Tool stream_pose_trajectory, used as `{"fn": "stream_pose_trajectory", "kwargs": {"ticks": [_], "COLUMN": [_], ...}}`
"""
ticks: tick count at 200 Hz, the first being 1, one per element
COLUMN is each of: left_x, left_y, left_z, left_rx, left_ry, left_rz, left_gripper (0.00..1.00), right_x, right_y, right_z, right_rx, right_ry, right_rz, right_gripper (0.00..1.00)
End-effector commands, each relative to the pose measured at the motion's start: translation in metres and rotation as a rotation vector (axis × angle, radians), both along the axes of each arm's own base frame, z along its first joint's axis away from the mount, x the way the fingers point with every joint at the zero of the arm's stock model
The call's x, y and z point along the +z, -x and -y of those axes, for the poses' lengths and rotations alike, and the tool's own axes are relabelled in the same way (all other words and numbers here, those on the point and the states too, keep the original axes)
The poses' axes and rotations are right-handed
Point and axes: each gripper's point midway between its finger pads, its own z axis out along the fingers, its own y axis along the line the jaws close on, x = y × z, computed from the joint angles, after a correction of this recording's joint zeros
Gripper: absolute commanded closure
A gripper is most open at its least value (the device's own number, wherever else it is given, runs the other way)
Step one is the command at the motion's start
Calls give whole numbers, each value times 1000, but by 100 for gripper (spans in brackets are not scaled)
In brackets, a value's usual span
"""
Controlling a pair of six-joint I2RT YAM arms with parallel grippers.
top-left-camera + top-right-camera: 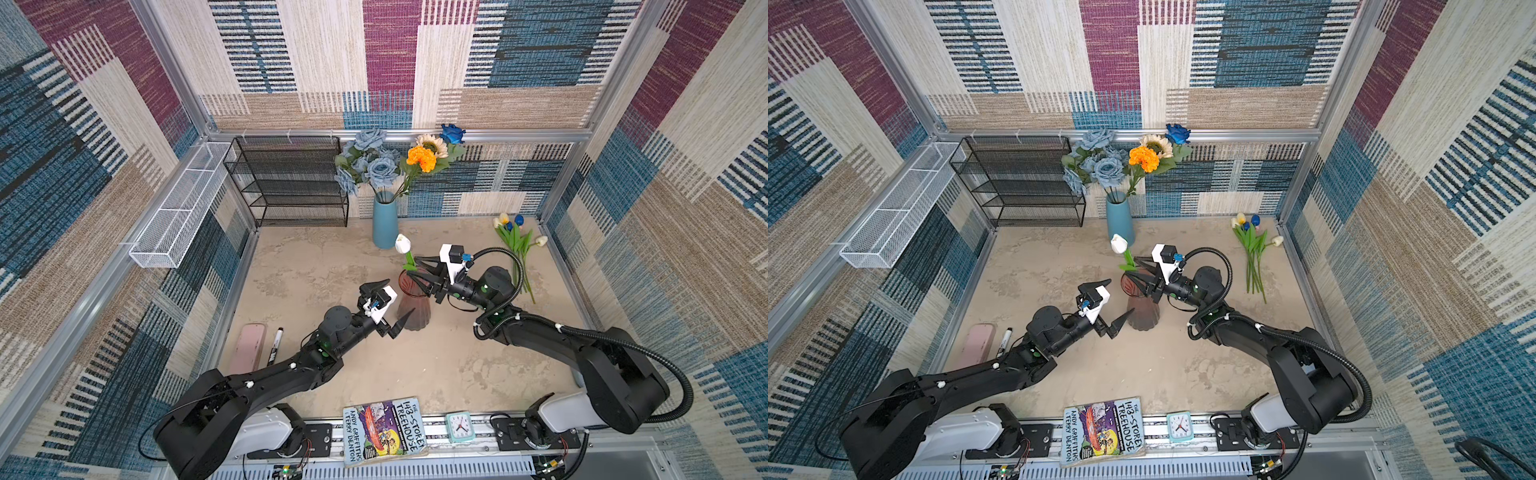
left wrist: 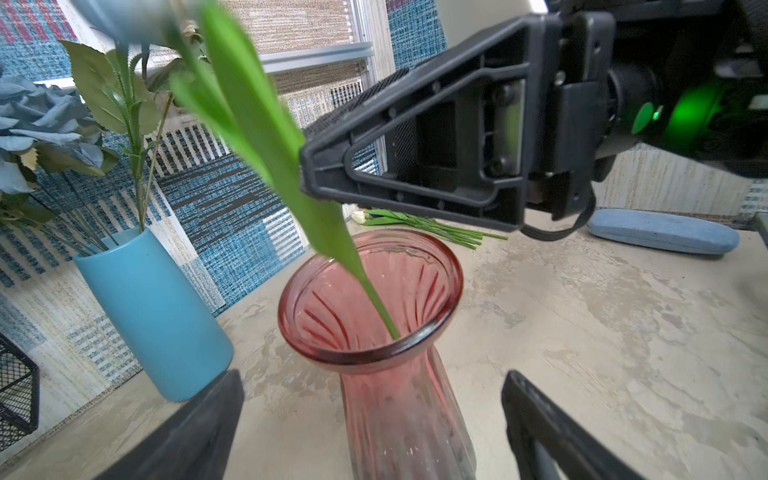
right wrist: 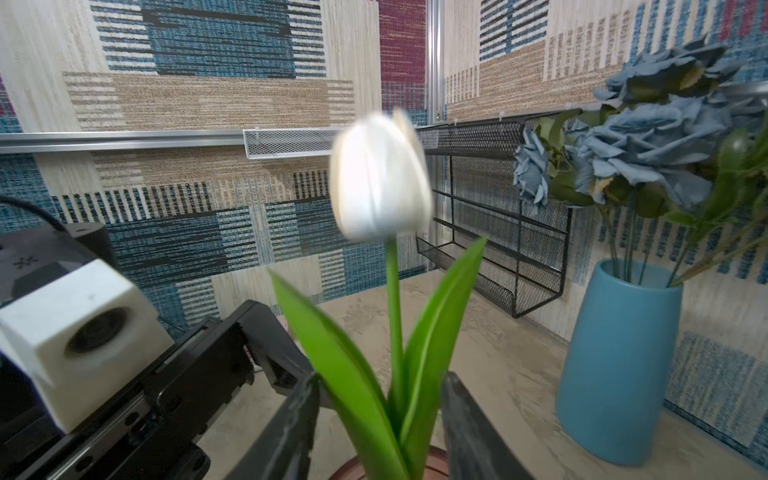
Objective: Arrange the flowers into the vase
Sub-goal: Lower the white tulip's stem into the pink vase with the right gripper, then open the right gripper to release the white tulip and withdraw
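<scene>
Left wrist view, tulip (image 2: 332, 232) in vase (image 2: 405, 415), right wrist, right pincer (image 3: 381, 378) parted around it, left pincer (image 1: 400, 296) wide, empty.

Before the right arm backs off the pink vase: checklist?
1. Tulip stem inside vase rim: ok.
2. Right gripper jaws apart, either side of the stem: ok.
3. Leaf clear of right fingers: cannot tell.
4. Tulip at rest: cannot tell, its head is blurred.
5. Vase upright: ok.
6. Left gripper open, beside the vase: ok.
</scene>
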Motion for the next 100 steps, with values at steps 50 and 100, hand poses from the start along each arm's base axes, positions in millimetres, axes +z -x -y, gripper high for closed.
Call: {"fn": "stream_pose_trajectory", "kwargs": {"ticks": [50,100], "left_x": [21,29], "left_y": [8,34], "left_z": [-10,-28], "left_rx": [11,-5], "left_ry": [16,-15], "left_rz": [54,81], "left_gripper": [0,0], "right_x": [35,57], "right_y": [-6,-70], "right_z": [33,111], "right_rx": [-223,-583], "right_ry": [1,15], "right_rz": [127,-31], "right_gripper": [28,31]}}
